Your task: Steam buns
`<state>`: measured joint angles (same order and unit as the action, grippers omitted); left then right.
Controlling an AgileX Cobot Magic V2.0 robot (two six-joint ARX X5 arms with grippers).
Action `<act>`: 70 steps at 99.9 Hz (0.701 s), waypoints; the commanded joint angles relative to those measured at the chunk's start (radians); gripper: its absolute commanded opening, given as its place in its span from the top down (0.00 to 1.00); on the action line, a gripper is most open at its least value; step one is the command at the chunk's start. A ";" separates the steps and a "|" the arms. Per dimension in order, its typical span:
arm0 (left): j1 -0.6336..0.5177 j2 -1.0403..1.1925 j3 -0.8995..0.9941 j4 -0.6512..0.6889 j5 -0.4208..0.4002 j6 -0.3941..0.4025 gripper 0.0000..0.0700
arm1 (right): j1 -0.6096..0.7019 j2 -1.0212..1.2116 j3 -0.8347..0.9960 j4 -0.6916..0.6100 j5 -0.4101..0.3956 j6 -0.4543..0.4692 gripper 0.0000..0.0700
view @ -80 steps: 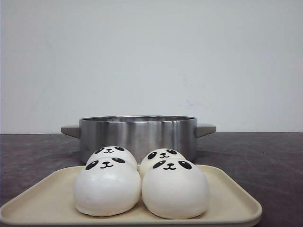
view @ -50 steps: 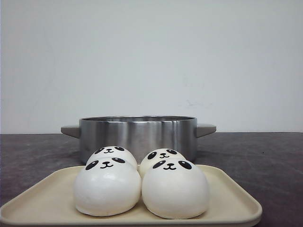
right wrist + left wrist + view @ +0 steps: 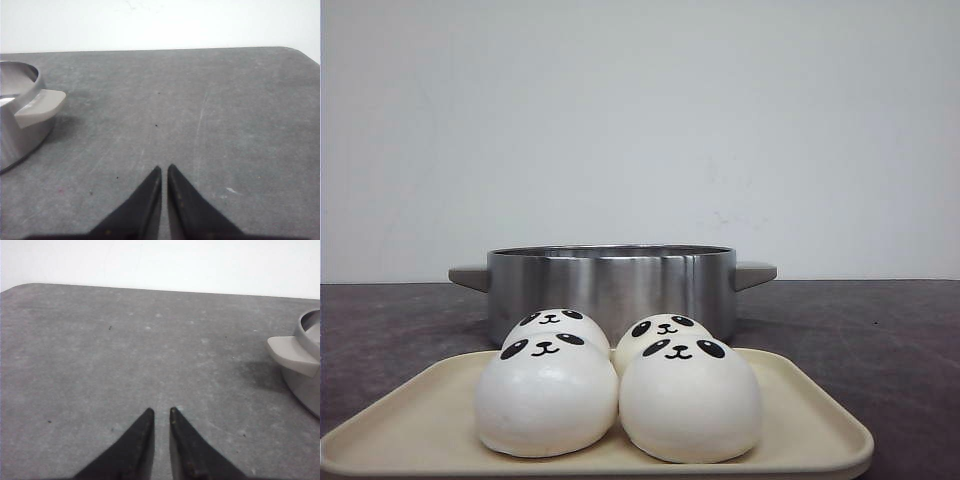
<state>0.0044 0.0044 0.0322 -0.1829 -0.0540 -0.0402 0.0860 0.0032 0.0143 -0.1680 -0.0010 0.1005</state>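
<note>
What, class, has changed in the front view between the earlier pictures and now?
Nothing visibly changed. The four panda buns sit on the cream tray in front of the steel pot exactly as before.

The buns [image 3: 618,395] look smooth and matt white, with glossy black face marks. Under them the tray [image 3: 410,425] is cream, plastic-looking, with a soft satin sheen. Behind the tray the pot [image 3: 610,285] is brushed metal, its wall streaked with vertical reflections; its handles [image 3: 755,273] are matt grey and look like plastic. The table [image 3: 125,350] is dark grey, matt, mottled and faintly scratched. The fingers [image 3: 135,450] of both grippers are matt black, maybe plastic or rubber
</note>
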 commanded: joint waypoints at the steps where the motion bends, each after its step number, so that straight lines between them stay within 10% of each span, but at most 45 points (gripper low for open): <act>1: 0.002 0.000 -0.018 -0.005 0.000 0.005 0.97 | 0.002 0.000 -0.002 0.011 0.000 -0.010 0.98; 53: 0.002 0.000 -0.018 -0.003 0.002 -0.013 0.97 | 0.003 0.000 -0.001 0.033 -0.045 0.102 0.98; 70: 0.002 0.000 -0.007 -0.005 0.036 -0.398 0.97 | 0.003 0.000 0.000 0.178 -0.192 0.301 0.99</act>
<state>0.0044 0.0044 0.0326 -0.1833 -0.0391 -0.1665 0.0860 0.0036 0.0143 -0.0593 -0.1589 0.2729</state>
